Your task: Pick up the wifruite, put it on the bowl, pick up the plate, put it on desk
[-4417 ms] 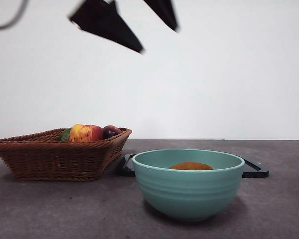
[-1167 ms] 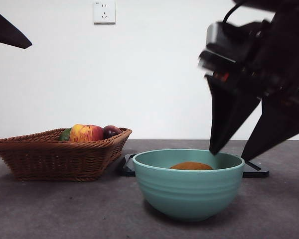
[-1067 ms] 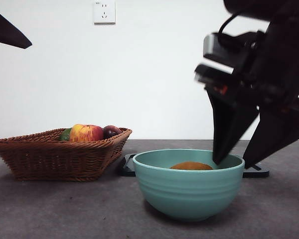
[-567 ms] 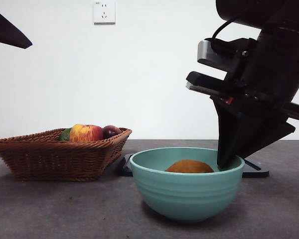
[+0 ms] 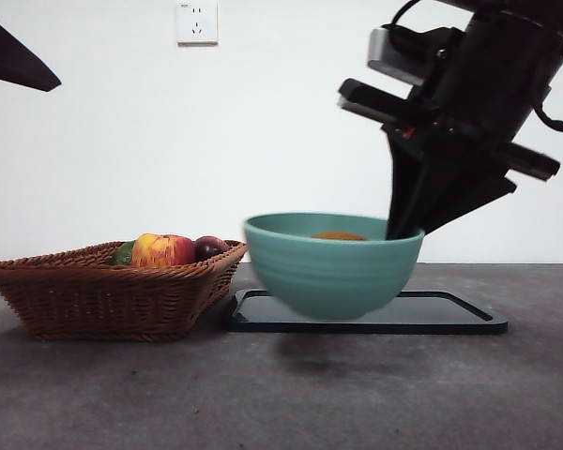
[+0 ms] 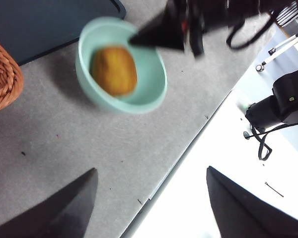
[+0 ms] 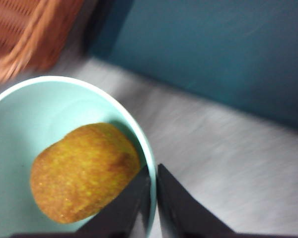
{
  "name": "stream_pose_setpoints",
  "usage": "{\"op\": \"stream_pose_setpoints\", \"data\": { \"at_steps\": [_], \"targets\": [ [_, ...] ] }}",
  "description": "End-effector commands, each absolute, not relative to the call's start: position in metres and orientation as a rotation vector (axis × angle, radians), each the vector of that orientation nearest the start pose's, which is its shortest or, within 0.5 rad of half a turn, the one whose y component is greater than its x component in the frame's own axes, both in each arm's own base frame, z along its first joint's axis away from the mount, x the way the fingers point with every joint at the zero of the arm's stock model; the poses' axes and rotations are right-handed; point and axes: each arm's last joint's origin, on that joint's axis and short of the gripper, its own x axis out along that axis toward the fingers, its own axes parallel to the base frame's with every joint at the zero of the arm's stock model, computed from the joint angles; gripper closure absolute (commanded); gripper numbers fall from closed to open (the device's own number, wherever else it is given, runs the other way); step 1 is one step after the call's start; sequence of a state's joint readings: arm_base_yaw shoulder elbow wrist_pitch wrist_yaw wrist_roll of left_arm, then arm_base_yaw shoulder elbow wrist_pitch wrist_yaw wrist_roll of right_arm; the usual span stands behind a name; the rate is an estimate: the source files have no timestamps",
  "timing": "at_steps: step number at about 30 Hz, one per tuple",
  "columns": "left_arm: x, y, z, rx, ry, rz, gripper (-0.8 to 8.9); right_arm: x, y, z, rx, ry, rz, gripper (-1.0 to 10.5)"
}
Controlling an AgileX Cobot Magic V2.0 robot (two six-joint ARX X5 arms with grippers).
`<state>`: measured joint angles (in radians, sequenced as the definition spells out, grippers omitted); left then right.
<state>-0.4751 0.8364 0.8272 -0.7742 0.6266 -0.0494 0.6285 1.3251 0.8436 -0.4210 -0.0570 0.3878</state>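
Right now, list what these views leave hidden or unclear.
- wifruite: front view shows only its top; the bowl wall hides the rest.
- bowl: motion-blurred in front and left wrist views.
- basket: green fruit mostly behind the apple.
- left gripper: only its tips are in frame.

Grey desk [image 5: 94, 394], wicker basket [image 5: 103, 300], black tray [image 5: 450, 314]

arm: black, boxy | end effector [image 5: 405, 220]: tapered black jaws | cable: black loop

Wall: plain white wall [image 5: 281, 131], evenly lit.
Socket: white wall socket [image 5: 196, 22], high on the wall.
Floor: pale floor [image 6: 223, 163] beside the counter's edge.
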Motion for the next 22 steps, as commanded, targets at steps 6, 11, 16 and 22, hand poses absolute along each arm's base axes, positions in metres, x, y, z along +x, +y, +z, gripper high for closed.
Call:
{"op": "stream_pose_setpoints", "data": {
  "at_steps": [6,11,16,22],
  "targets": [
    [0.13,-0.087,0.294,-0.092,0.83,-1.035,4.7,0.253,0.133,0.249,0.113,0.895,0.394,9.3],
    [0.13,-0.087,0.294,-0.093,0.831,-1.035,4.7,0.291,0.131,0.249,0.115,0.9,0.371,9.3],
    [0.13,-0.087,0.294,-0.093,0.831,-1.035,4.7,0.318,0.139,0.24,0.095,0.921,0.367,9.3],
    [0.129,-0.086,0.294,-0.093,0.834,-1.034,4.7,0.337,0.147,0.223,0.089,0.941,0.365,9.3]
  ]
}}
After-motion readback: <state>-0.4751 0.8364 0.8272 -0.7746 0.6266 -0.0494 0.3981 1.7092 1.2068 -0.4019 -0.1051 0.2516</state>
